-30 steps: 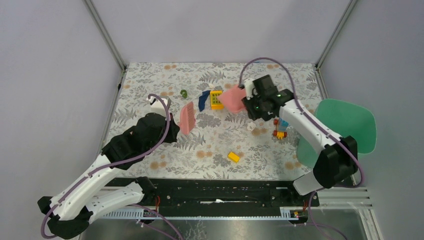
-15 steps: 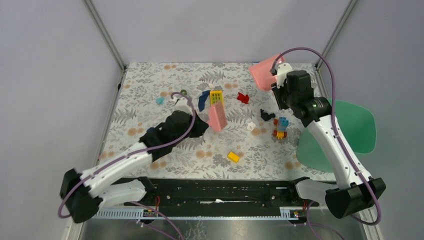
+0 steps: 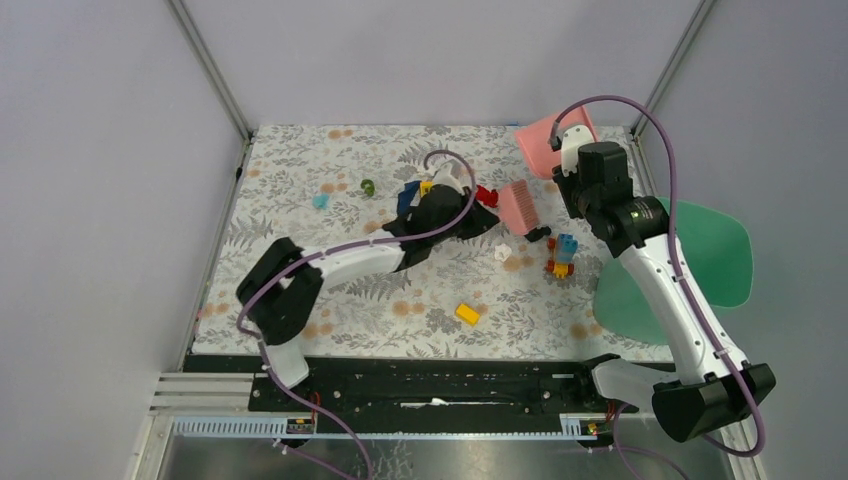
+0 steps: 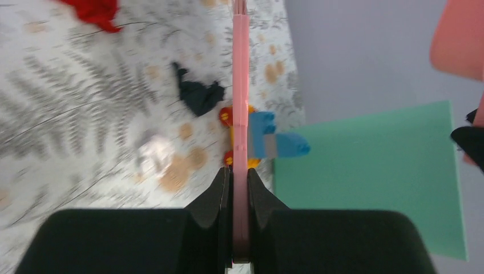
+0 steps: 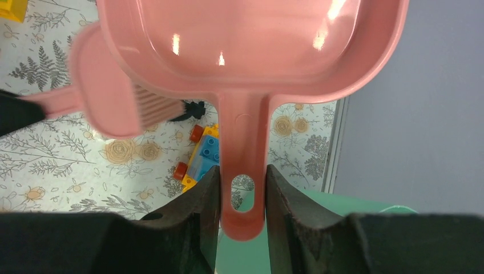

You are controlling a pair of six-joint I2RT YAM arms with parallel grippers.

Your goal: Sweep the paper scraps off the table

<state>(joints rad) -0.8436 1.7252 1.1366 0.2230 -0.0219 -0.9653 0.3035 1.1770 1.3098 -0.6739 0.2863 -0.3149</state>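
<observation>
Pink plastic comb-like brush [image 3: 518,205] sits clamped in the left gripper [image 4: 240,174] over the fern-printed white table [image 3: 330,270], where small crumpled paper scraps [image 3: 503,252], red, white and dark, lie beside it. Farther right, the right gripper [image 5: 242,171] grasps the handle of the pink plastic dustpan [image 5: 245,45].

White arm links [image 3: 664,285], black joints [image 3: 605,185], looping purple cables [image 3: 601,97].

white scrap [image 4: 154,155]: blurred, outline unreadable
red scrap [image 4: 94,8]: cut by top edge
toy car [image 4: 268,141]: middle hidden behind brush [image 4: 240,85] (seen edge-on)
dustpan [image 5: 251,51]: front lip cropped at top
yellow block [image 5: 10,8]: only a corner showing, upper left
dark scrap [image 5: 191,108]: partly behind blurred bristles, shape unclear
</observation>
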